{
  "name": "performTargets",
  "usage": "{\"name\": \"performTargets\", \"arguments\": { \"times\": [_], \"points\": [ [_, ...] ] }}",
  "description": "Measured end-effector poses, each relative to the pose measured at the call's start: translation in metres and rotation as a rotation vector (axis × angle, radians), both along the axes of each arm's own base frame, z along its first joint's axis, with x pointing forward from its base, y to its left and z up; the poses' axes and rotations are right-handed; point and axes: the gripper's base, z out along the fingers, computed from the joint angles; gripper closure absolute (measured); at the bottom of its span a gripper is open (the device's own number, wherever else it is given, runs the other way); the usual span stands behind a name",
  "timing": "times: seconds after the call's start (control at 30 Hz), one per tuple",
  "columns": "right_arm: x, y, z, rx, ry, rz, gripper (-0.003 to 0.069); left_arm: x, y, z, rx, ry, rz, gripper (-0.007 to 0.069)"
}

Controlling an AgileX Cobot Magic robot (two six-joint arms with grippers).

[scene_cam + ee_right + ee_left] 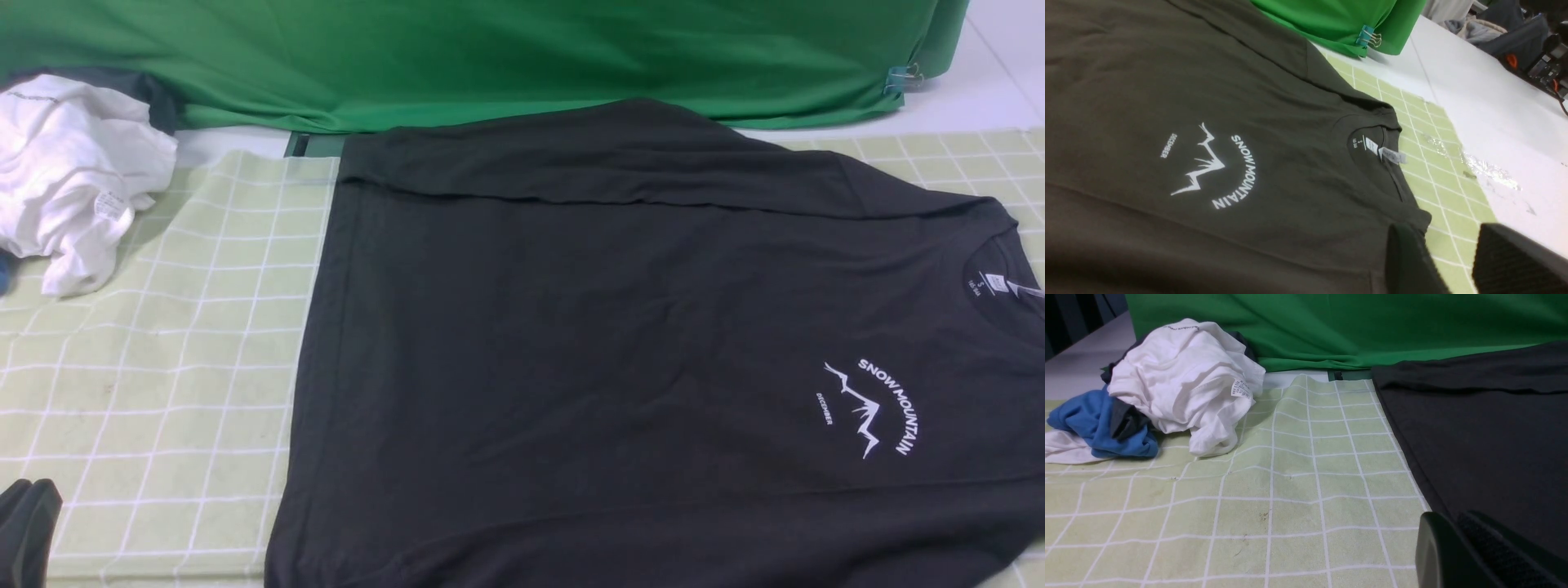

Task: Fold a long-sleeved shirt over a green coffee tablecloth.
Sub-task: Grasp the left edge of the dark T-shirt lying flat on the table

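The long-sleeved shirt point(571, 343) lies spread flat just beneath the right hand point(1453, 265), whose two fingers stand well apart with nothing between them, hovering by the shoulder beside the collar point(1372, 143). The left hand point(1478, 555) hangs low just beside the shirt's hem edge; only a corner of it shows, but it is closed on nothing. The shirt rests chest-up on the green coffee tablecloth point(163, 392), collar to the robot's right, hem to its left, with a strip doubled over along the far edge. It looks like a thin, limp knit: light, soft, prone to sag and wrinkle, and likely to drag the tablecloth if tugged sideways. Pinching shoulder and hem corner on the same side should carry a clean fold. Farther out, a crumpled white garment point(73, 171) and a blue garment point(1098, 428) sit at the left, and a bright green cloth point(490, 57) drapes at the back of the table point(1494, 122).
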Motion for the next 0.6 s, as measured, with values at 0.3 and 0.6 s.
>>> {"name": "performTargets", "arguments": {
  "times": [0.3, 0.6],
  "points": [
    [0.001, 0.002, 0.006, 0.145, -0.069, -0.004, 0.0417, 0.001, -0.002, 0.009, -0.194, -0.109, 0.004, 0.0587],
    [0.001, 0.002, 0.020, 1.150, -0.202, -0.061, 0.0417, 0.000, 0.002, 0.025, -1.114, -0.322, 0.041, 0.0587]
  ]
}}
